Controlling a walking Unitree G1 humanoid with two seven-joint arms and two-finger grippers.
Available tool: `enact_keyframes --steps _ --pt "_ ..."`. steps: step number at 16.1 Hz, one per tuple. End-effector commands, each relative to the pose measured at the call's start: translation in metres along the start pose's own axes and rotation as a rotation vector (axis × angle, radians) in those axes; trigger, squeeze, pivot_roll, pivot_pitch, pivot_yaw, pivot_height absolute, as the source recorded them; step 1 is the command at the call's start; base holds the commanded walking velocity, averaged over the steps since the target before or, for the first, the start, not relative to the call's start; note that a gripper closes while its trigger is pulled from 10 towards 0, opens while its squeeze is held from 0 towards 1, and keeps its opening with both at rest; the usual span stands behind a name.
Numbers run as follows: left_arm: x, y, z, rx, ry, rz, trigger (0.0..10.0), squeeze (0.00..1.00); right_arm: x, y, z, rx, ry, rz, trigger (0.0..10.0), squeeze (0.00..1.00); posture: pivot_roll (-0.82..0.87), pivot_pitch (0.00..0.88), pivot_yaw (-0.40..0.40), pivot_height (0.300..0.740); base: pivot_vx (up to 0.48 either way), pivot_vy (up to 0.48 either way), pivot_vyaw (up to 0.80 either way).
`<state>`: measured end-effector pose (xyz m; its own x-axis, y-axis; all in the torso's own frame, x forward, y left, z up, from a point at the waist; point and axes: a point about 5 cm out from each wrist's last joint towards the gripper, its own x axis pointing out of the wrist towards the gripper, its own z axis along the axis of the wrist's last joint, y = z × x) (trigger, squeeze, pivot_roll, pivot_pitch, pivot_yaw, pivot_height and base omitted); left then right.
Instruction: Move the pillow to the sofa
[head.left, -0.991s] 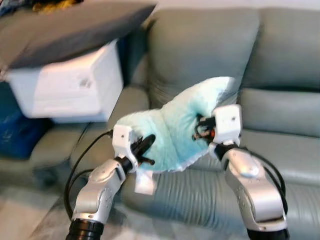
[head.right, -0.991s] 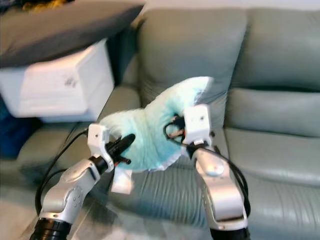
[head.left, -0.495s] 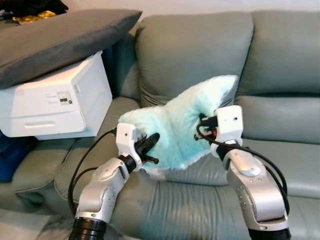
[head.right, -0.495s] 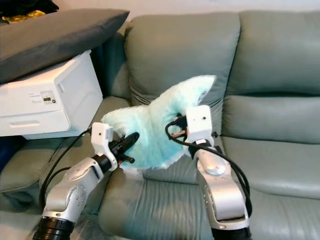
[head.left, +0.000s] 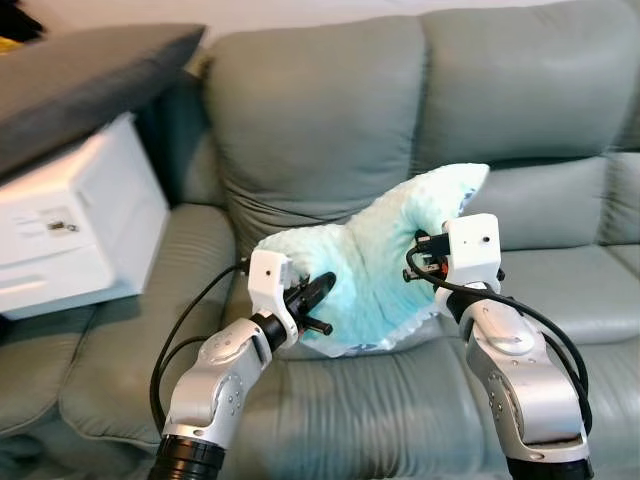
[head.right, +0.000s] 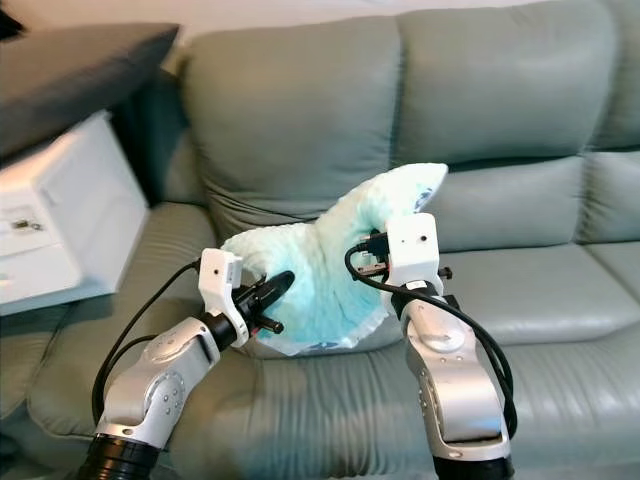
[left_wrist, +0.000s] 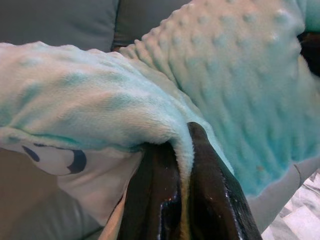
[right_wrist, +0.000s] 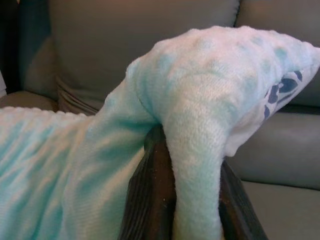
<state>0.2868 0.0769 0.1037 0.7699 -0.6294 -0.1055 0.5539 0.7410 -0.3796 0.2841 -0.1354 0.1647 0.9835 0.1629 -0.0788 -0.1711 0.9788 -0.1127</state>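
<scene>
The pillow (head.left: 375, 270) is soft, fluffy & light blue-green. It hangs in the air just above the seat of the grey sofa (head.left: 320, 120), right in front of the backrest. Both arms hold it up, one on each side.

The left gripper (head.left: 318, 300) has its jaws squeezed tight on the pillow's lower left edge. In the left wrist view the two black fingers (left_wrist: 210, 200) pinch a thin fold of the fluffy cloth. The right gripper (head.left: 418, 262) has its jaws shut on the other side, up near the raised corner. In the right wrist view a fat roll of pillow sits between its fingers (right_wrist: 150, 200).

A white box-like machine (head.left: 70, 230) sits on the sofa's left end, w/ a dark grey cushion (head.left: 90, 70) on top of it.

The job looks almost done, I think. The pillow just needs to go down & be let go.

What could go wrong:
- Left hold is only a thin bit of cloth, so it could slip out & the pillow would flop to one side.
- If one side lets go first, the pillow may swing & roll off the front of the seat to the floor.
- Fluffy cloth could snag on a finger when the jaws open, & get dragged back off.
</scene>
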Motion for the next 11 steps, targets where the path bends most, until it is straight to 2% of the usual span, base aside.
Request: enact_keyframes --steps 1,3,4,6,8,11 --pt "-0.002 0.001 0.006 0.026 -0.011 0.003 10.0 0.0 0.001 0.008 0.008 0.006 -0.037 0.033 10.0 0.0 -0.18 0.0 0.083 0.74 0.0 0.0 0.0" --pt "-0.001 0.004 0.003 0.055 0.006 0.014 10.0 0.0 0.0 0.009 0.005 0.005 -0.028 0.033 10.0 0.0 -0.18 0.0 0.083 0.74 0.0 0.0 0.0" --pt "-0.002 0.012 -0.004 0.087 0.037 0.035 10.0 0.0 0.0 0.008 -0.004 0.017 0.009 0.027 10.0 0.0 -0.18 0.0 0.081 0.74 0.0 0.0 0.0" --pt "-0.004 0.021 -0.01 0.098 0.066 0.062 10.0 0.0 0.0 0.004 -0.014 0.018 0.052 -0.004 10.0 0.0 -0.17 0.0 0.08 0.74 0.0 0.0 0.0" --pt "-0.01 0.041 -0.02 0.136 0.117 0.112 10.0 0.0 0.001 -0.011 -0.028 0.005 0.105 -0.084 10.0 0.0 -0.17 0.0 0.082 0.74 0.0 0.0 0.0" --pt "-0.017 0.063 -0.028 0.162 0.147 0.172 10.0 0.0 0.0 -0.029 -0.037 0.003 0.123 -0.152 10.0 0.0 -0.16 0.0 0.086 0.74 0.0 0.0 0.0"
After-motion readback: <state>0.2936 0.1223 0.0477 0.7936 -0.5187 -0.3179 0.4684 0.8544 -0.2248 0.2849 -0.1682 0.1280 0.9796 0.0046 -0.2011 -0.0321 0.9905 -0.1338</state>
